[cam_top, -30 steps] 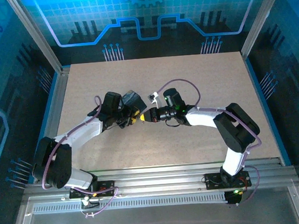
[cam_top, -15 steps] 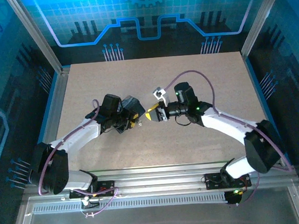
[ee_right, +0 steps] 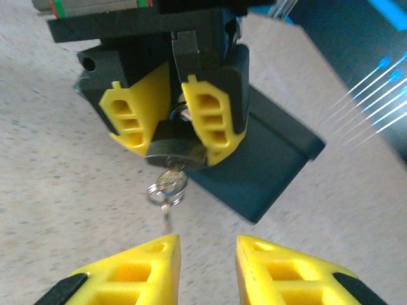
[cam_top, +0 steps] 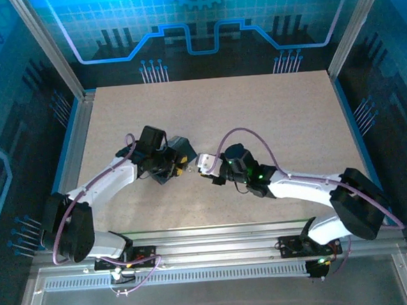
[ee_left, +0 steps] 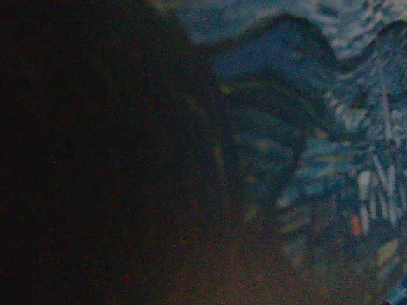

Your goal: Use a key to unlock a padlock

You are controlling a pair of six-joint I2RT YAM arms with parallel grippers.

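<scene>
The padlock (ee_right: pixel 177 155), a small dark round body, is pinched between the two yellow fingers of the left gripper (ee_right: pixel 173 136), whose jaws are pressed onto its sides. The fingers cover the upper part of the padlock, so whether the shackle is latched cannot be told. The key (ee_right: pixel 168 185) hangs from the padlock's lower edge, touching it. It is pale and silvery and carries a small wire ring, and a thin sliver of metal trails below that. Facing the padlock from just beyond the key's tip is the right gripper (ee_right: pixel 207 260). Its yellow jaws are spread apart with nothing between them, and they do not touch the key (the tip stops just short of the fingertips). Behind the padlock, and right beside the left gripper's fingers, sits the dark blue box (ee_right: pixel 267 162), raised above the speckled table (ee_right: pixel 51 178). In the left wrist view the box's swirl pattern appears very close, dark and blurred. From the top external view the padlock lies near the middle of the table, between the two wrists, and the two grippers meet nose to nose over it.
</scene>
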